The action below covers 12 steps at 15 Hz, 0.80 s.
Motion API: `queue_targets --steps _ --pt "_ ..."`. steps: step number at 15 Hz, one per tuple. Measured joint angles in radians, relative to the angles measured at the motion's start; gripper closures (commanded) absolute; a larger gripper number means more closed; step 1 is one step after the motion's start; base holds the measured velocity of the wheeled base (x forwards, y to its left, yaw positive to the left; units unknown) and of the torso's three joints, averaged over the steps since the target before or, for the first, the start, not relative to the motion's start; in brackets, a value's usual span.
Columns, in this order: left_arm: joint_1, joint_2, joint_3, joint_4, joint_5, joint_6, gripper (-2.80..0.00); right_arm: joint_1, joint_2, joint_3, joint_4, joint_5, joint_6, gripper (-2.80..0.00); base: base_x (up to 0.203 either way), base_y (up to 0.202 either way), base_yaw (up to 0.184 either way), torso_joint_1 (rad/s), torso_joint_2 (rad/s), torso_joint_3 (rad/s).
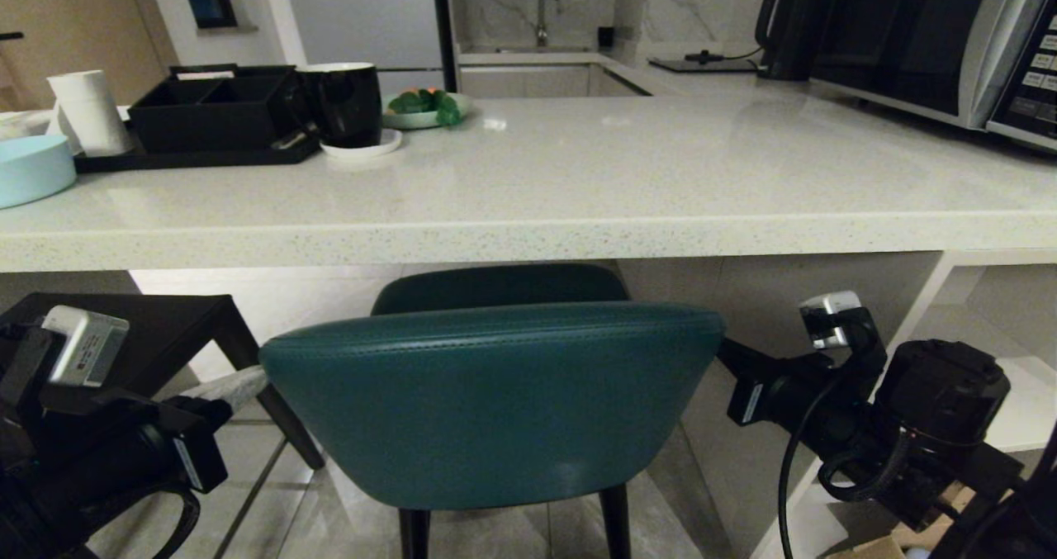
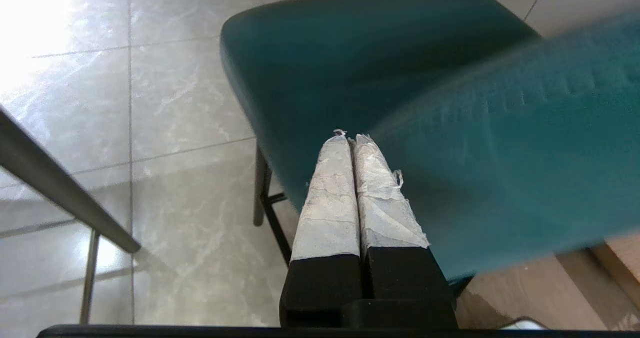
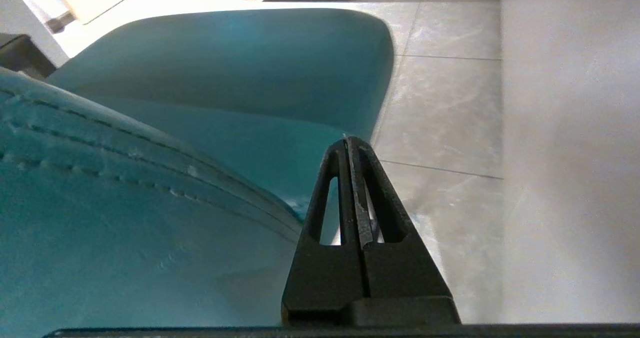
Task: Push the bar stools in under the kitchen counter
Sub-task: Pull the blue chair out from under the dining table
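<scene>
The teal stool [image 1: 495, 402] stands right in front of the kitchen counter [image 1: 528, 241], its curved back facing the robot and its seat partly under the slab's front edge, with the back's top rim just below that edge. To the left of the teal stool, the dark grey stool [image 1: 140, 328] sits with its square seat also reaching under the counter. The left gripper [image 2: 350, 137] is at the left end of the teal stool's back, its taped fingers [image 2: 330, 193] pressed together with nothing between them, the tips over the seat's edge. The right gripper [image 3: 348, 139] is at the right end of the same back, close beside it, its black fingers [image 3: 380, 198] likewise closed tight on nothing; whether either gripper touches the leather cannot be told. On the counter, to the left in the head view, stand a black mug [image 1: 347, 103] on a saucer, a black tray [image 1: 206, 117] and a pale blue bowl [image 1: 31, 169]; a microwave [image 1: 941, 39] sits at the far right.
</scene>
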Motion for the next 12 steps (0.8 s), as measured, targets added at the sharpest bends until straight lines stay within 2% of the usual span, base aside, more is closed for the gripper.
queue_targets --steps 5,9,12 --pt "-0.037 0.053 -0.003 -0.031 0.004 -0.001 0.0 0.071 0.034 -0.053 0.0 -0.016 0.003 0.0 0.0 0.0 0.0 0.0 0.0 0.0" --pt "-0.053 0.117 0.062 -0.184 0.009 0.0 0.0 0.107 0.058 -0.083 -0.001 -0.031 0.002 0.0 0.0 0.0 0.0 0.0 0.0 0.0" --pt "-0.064 0.182 0.107 -0.307 0.038 0.0 0.0 0.116 0.064 -0.085 -0.003 -0.031 0.002 0.0 0.0 0.0 0.0 0.0 0.0 0.0"
